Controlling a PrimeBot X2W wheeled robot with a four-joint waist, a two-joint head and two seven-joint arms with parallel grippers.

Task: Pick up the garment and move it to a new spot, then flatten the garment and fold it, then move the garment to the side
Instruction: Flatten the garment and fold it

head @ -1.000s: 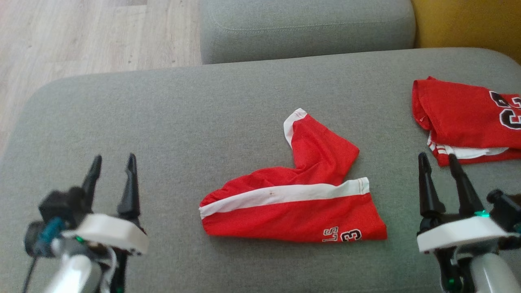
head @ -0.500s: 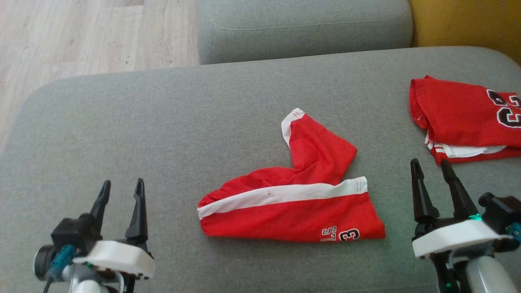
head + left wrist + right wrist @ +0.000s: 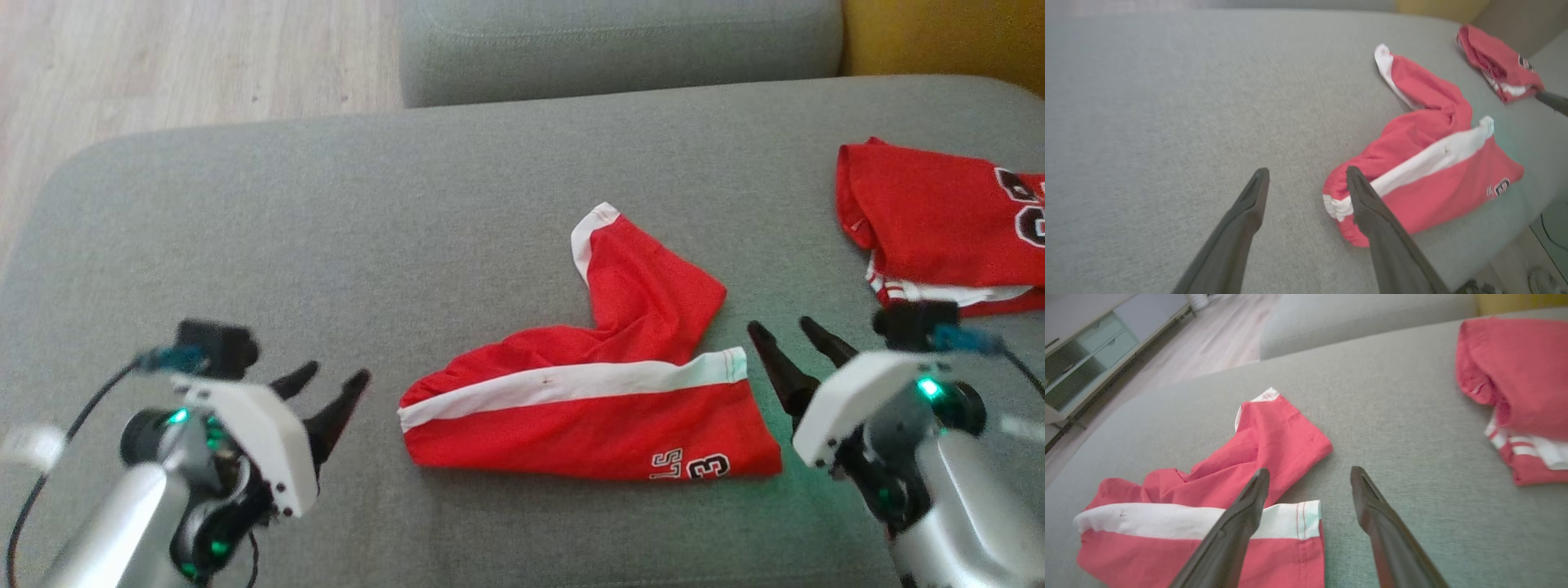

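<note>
The garment point(image 3: 588, 416) is a pair of red shorts with a white side stripe and a black "3" print. It lies crumpled on the grey sofa seat point(image 3: 408, 229), one leg bent up and away. My left gripper point(image 3: 336, 376) is open just off its left end, fingers pointing at it, apart from the cloth. My right gripper point(image 3: 778, 325) is open at the garment's right edge, close to the white hem. In the left wrist view the garment point(image 3: 1433, 171) lies right of my open left gripper point(image 3: 1306, 171). In the right wrist view the garment point(image 3: 1274, 433) sits under the left finger of my right gripper point(image 3: 1309, 470).
A second red garment point(image 3: 939, 220) with white trim lies at the seat's right end, also seen as a red heap point(image 3: 1523, 375) in the right wrist view. A grey back cushion point(image 3: 612, 41) stands behind. Wooden floor point(image 3: 163, 65) lies beyond the seat's left edge.
Both grippers have swung inward and tilted towards the garment, the left moving right, the right moving left. The garment has not moved; the head camera has shifted slightly.
</note>
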